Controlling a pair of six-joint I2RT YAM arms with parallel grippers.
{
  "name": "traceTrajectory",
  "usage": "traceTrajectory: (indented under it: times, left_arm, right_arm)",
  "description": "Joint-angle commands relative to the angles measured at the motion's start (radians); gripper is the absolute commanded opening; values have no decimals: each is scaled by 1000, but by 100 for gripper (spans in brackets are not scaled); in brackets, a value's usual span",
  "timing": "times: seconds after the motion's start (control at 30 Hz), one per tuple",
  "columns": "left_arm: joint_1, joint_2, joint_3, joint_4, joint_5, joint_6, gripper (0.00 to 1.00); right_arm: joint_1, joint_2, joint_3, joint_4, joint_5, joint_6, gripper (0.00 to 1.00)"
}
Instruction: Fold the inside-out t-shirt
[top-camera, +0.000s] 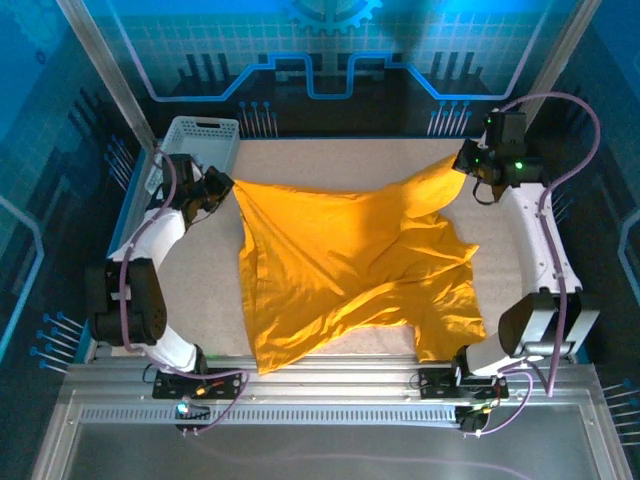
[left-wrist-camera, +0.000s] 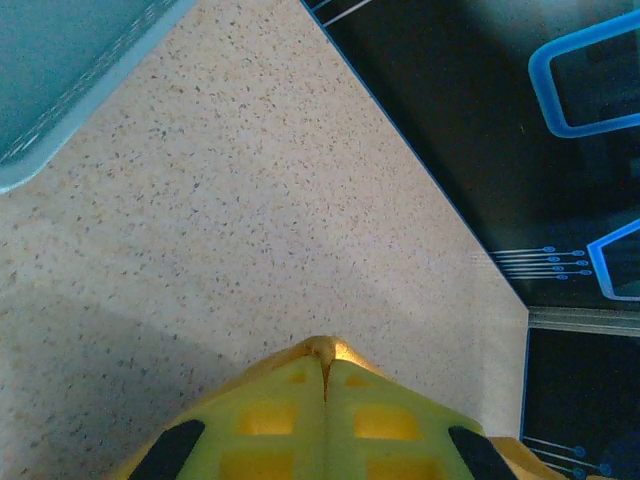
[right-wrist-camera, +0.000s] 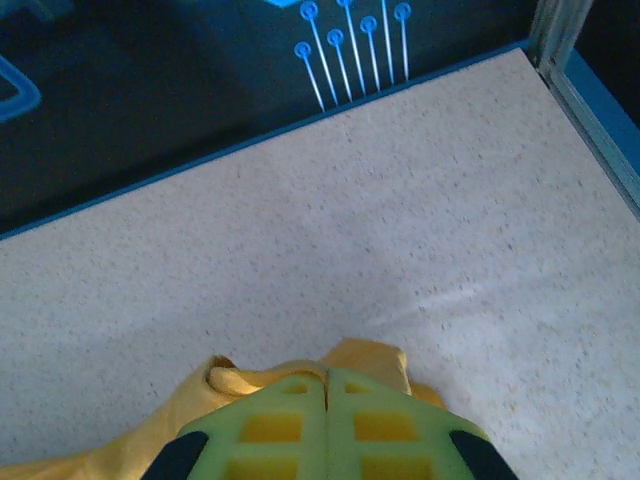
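Left claw and right claw each clenched on a far t-shirt edge; thin pinches may slip under tension; uneven pull would skew the fold.

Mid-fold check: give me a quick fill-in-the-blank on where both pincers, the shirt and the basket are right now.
The left pincer is ___ on a corner of the t-shirt.
The right pincer pinches the shirt's far-___ corner.
The basket stands at the far-___ corner of the table.
Missing words: shut; right; left.
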Motion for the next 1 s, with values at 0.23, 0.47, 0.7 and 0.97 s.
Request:
traceTrajectory:
  times: [0.23, 0.47, 0.7, 0.97]
  left_arm:
    - [18, 11, 159, -23, 104, 56, 0]
    - [19, -110, 163, 0, 157, 93, 0]
    - [18, -307, 110, 84, 135, 108, 0]
    - [18, -510, 132, 50, 128, 134, 0]
  right_arm:
    - [-16, 95, 550, -141, -14, -63, 0]
    - [-15, 41, 760, -231, 17, -107, 0]
    - [-14, -31, 851, -268, 49, -144, 0]
    - [-15, -161, 915, -258, 73, -168, 0]
